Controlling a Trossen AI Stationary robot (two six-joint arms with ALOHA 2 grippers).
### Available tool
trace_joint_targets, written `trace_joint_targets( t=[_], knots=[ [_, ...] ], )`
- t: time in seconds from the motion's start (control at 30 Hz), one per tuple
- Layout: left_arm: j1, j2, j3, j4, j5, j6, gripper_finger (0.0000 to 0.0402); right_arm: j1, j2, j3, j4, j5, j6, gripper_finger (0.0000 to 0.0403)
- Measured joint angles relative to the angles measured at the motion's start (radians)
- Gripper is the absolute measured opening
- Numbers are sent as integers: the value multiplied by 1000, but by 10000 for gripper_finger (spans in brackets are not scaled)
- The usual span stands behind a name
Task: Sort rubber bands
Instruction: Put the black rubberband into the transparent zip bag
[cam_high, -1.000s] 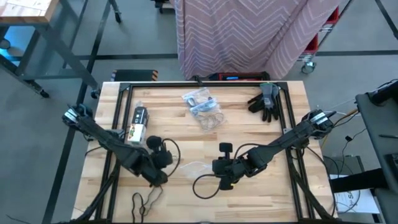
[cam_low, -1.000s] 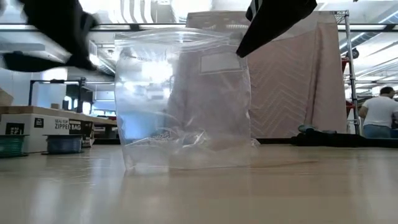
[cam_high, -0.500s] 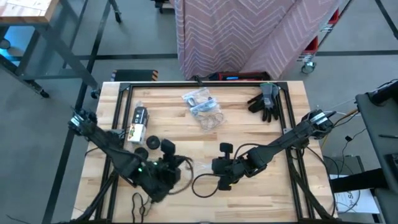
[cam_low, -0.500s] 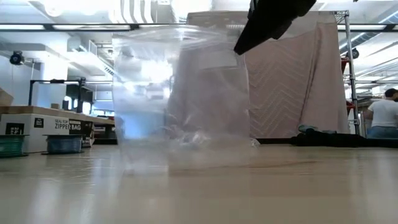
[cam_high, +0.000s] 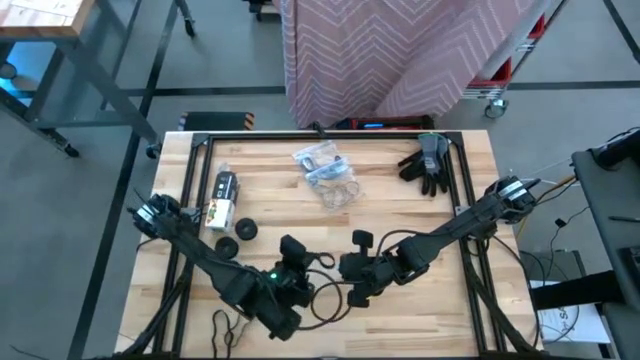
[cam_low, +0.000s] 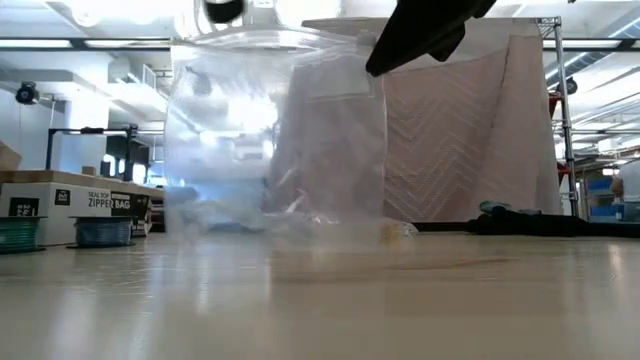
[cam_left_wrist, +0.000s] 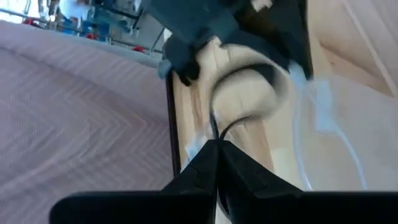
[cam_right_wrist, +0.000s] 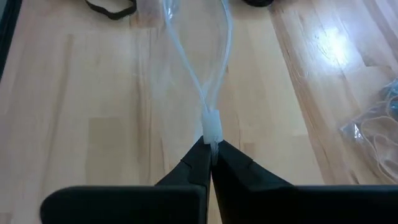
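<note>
Right claw (cam_right_wrist: 210, 148) is pressed together, pinching the top edge of a clear zip bag (cam_low: 275, 140) at its slider. Bag hangs upright over the front-middle of the desk (cam_high: 400, 210); in the low view its bottom edge looks just off the wood, though I can't be sure. Right wrist view shows the two bag walls spreading apart away from the pinch point.

Left claw (cam_left_wrist: 216, 146) is also pressed together, fingertips meeting. It sits at the front of the desk, just left of the right claw, near the bag's other side. It has hold of a dark rubber band; the band's loop and the clear film show ahead of it.

Rubber bands (cam_high: 340, 190): a tangle of thin loops lies at the back-middle of the desk, on and beside a crinkled clear packet (cam_high: 318, 158), well apart from both claws. A dark band (cam_right_wrist: 111, 7) lies flat on the wood past the hanging bag. A few pale strands seem to sit low inside the bag, too blurred to confirm.

Dark work gloves (cam_high: 428, 165) sit at the back right. A labelled box (cam_high: 220, 198) and two small black round parts (cam_high: 236, 238) are on the left side.
</note>
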Motion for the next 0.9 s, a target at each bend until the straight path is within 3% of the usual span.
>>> trace_joint_targets(
  t=[0.33, 0.67, 0.9],
  knots=[
    [10, 13, 16, -74, 143, 224, 0, 0, 0, 1, -1, 0, -5, 0],
    [30, 35, 3, -113, 176, 452, 0, 0, 0, 1, -1, -1, -6, 0],
    [53, 83, 3, -176, 171, 467, 0, 0, 1, 1, -5, -4, -6, 0]
  ],
)
